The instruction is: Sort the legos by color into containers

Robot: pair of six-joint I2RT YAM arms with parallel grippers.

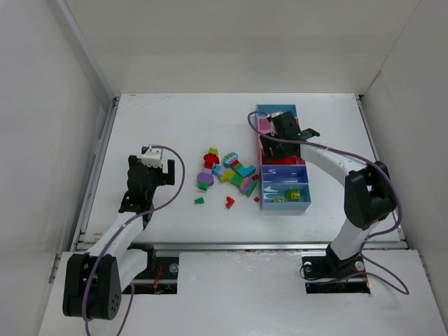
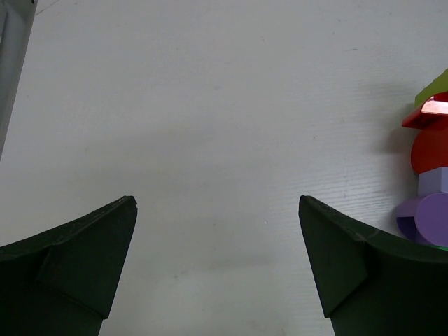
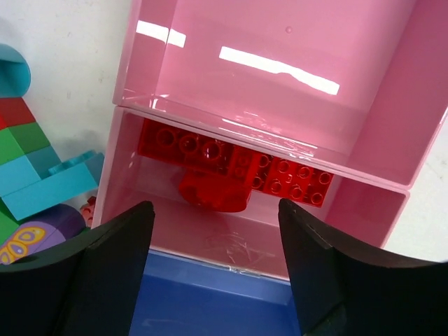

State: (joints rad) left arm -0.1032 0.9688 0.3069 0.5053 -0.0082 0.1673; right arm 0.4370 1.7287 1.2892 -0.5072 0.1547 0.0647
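Observation:
The legos (image 1: 227, 171) lie in a loose multicoloured pile mid-table, left of the containers (image 1: 302, 183), a strip of joined bins. My right gripper (image 1: 274, 140) hangs open and empty over the pink bins. In the right wrist view its gripper (image 3: 213, 206) frames the nearer pink bin (image 3: 119, 182), where several red legos (image 3: 231, 175) lie against the far wall. The pink bin beyond it (image 3: 280, 42) looks empty. My left gripper (image 1: 157, 162) stands open left of the pile. The left wrist view shows that gripper (image 2: 217, 203) over bare table, with red (image 2: 430, 143) and purple legos (image 2: 427, 217) at the right edge.
Yellow-green bricks (image 1: 290, 194) sit in the nearest light-blue bin. A dark blue bin (image 3: 210, 301) lies just under my right fingers. A small green piece (image 1: 199, 201) and a red piece (image 1: 229, 202) lie apart from the pile. White walls enclose the table.

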